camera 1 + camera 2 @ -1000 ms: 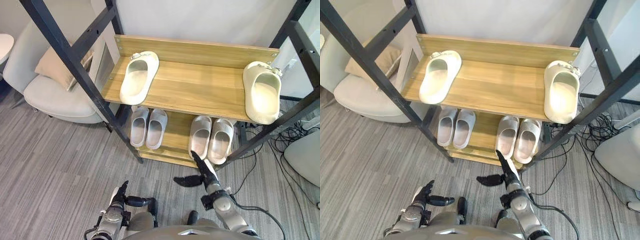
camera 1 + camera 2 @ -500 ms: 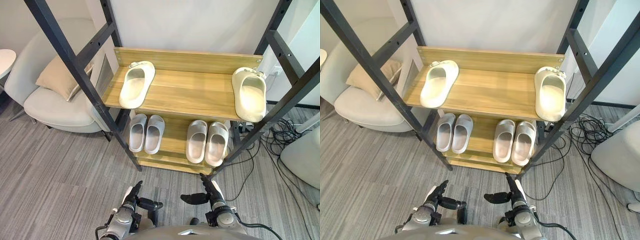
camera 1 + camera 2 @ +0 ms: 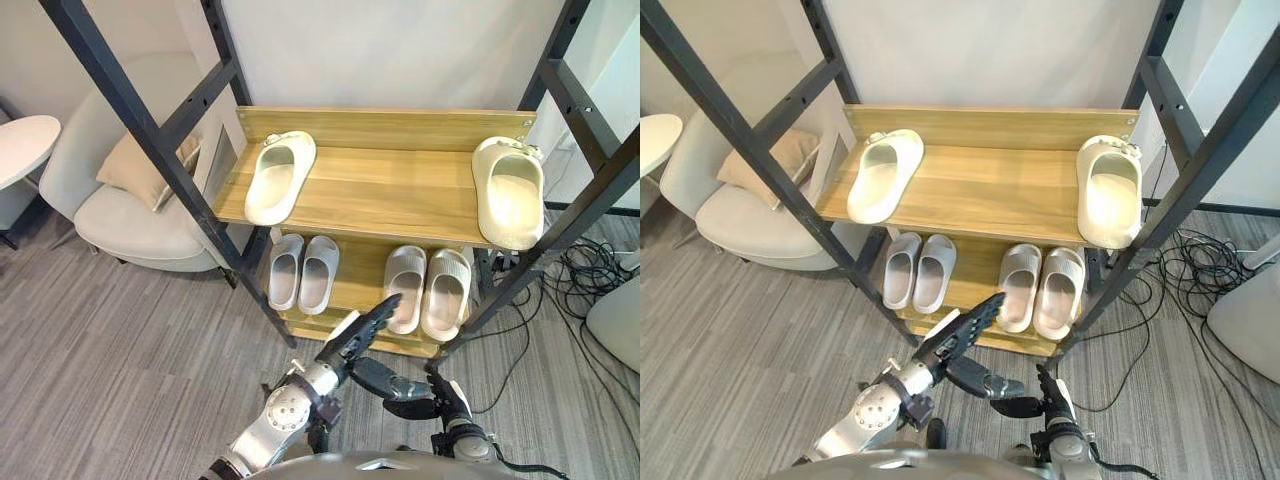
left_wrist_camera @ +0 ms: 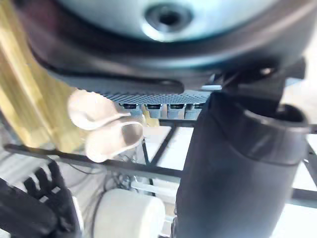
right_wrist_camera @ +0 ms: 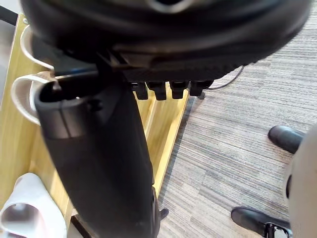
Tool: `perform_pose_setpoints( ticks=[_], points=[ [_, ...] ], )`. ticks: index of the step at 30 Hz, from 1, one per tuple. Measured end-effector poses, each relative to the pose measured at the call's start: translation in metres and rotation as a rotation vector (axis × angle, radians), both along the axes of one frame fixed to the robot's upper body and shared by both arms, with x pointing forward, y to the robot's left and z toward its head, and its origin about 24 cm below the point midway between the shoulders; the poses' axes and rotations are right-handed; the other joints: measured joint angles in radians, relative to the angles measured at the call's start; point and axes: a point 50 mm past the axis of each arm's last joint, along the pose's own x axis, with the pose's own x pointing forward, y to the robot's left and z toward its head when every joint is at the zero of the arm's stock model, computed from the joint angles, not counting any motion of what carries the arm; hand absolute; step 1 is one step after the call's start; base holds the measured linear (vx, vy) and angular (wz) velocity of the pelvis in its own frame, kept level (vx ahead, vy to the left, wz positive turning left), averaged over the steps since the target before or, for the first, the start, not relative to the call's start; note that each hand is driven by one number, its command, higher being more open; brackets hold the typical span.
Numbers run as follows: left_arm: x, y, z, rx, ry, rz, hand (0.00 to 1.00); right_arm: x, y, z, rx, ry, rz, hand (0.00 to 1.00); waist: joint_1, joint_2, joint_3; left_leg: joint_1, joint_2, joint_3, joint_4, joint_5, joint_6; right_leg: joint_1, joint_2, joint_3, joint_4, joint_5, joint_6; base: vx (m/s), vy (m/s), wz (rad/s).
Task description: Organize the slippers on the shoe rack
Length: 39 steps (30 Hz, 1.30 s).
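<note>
On the top shelf [image 3: 390, 190] of the shoe rack [image 3: 385, 122], the left slipper [image 3: 280, 180] lies upper left and the right slipper [image 3: 512, 195] upper right, well apart. The left hand [image 3: 362, 328] hovers lower centre, fingers straight, empty; the right hand [image 3: 442, 392] sits beneath, likewise wide. Grip one slipper's side wall and set it beside its mate.

Shoe rack [image 3: 395, 190]: no text, label or number was legible.
Left upper slipper [image 3: 280, 180]: no print could be read.
Right upper slipper [image 3: 511, 195]: no print could be read.
Lower slipper pairs [image 3: 428, 290]: likewise unmarked.
</note>
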Motion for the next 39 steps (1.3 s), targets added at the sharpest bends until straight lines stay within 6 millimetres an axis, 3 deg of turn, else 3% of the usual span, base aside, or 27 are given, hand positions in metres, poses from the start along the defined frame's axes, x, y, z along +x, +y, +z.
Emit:
perform_pose_setpoints(
  ticks=[9, 13, 14, 18, 27, 32, 34, 39],
  points=[
    [0.012, -0.006, 0.062, -0.215, -0.163, 0.037, 1.0, -0.004, -0.001, -0.002, 0.024, 0.019, -0.014, 1.0, 0.002, -0.001, -0.022, -0.002, 0.007, 0.002, 0.0, -0.002, -0.002, -0.001, -0.003, 0.002, -0.002, 0.0, 0.0, 0.0, 0.0, 0.0],
    [0.015, 0.002, 0.102, -0.354, -0.29, 0.101, 1.0, -0.005, 0.004, -0.006, 0.02, 0.046, 0.013, 1.0, 0.008, -0.014, -0.039, -0.006, 0.007, 0.001, 0.0, -0.002, -0.002, -0.002, -0.002, 0.001, -0.004, 0.0, 0.0, 0.0, 0.0, 0.0],
    [0.021, 0.005, 0.122, -0.408, -0.374, 0.135, 1.0, -0.009, 0.005, -0.009, 0.013, 0.066, 0.016, 1.0, 0.016, -0.016, -0.048, -0.006, 0.007, 0.0, 0.0, -0.002, -0.002, -0.001, -0.002, 0.0, -0.003, 0.0, 0.0, 0.0, 0.0, 0.0],
    [0.039, 0.017, 0.147, -0.432, -0.525, 0.262, 1.0, -0.013, 0.002, -0.011, 0.019, 0.085, -0.002, 1.0, 0.025, -0.015, -0.059, -0.005, 0.004, -0.003, 0.0, 0.0, 0.0, 0.002, -0.002, -0.003, 0.0, 0.001, 0.0, 0.0, 0.0, 0.01],
    [0.064, 0.072, 0.175, -0.145, -0.895, 0.62, 1.0, -0.019, -0.008, -0.011, 0.031, 0.091, -0.07, 1.0, 0.024, -0.031, -0.066, -0.005, 0.002, -0.02, 0.0, 0.002, 0.002, 0.008, -0.002, -0.019, 0.001, -0.003, 0.0, 0.0, 0.0, 0.05],
    [0.084, 0.099, 0.193, 0.161, -1.145, 0.727, 1.0, -0.018, -0.007, -0.01, 0.032, 0.083, -0.069, 1.0, 0.02, -0.041, -0.064, -0.012, 0.002, -0.011, 0.0, 0.002, 0.002, -0.006, -0.003, -0.009, 0.004, -0.002, 0.0, 0.0, 0.0, -0.04],
    [0.09, 0.111, 0.193, 0.324, -1.215, 0.752, 1.0, -0.017, -0.006, -0.009, 0.033, 0.067, -0.066, 1.0, 0.018, -0.044, -0.065, -0.014, 0.003, 0.003, 0.0, 0.0, 0.001, -0.016, -0.002, 0.006, 0.004, -0.001, 0.0, 0.0, 0.001, -0.17],
    [0.101, 0.127, 0.189, 0.532, -1.254, 0.793, 1.0, -0.014, -0.005, -0.005, 0.032, 0.038, -0.054, 1.0, 0.004, -0.051, -0.067, -0.015, 0.004, 0.02, 0.0, -0.002, -0.002, -0.027, -0.001, 0.025, 0.004, 0.002, -0.002, -0.01, 0.003, -0.12]
  ],
)
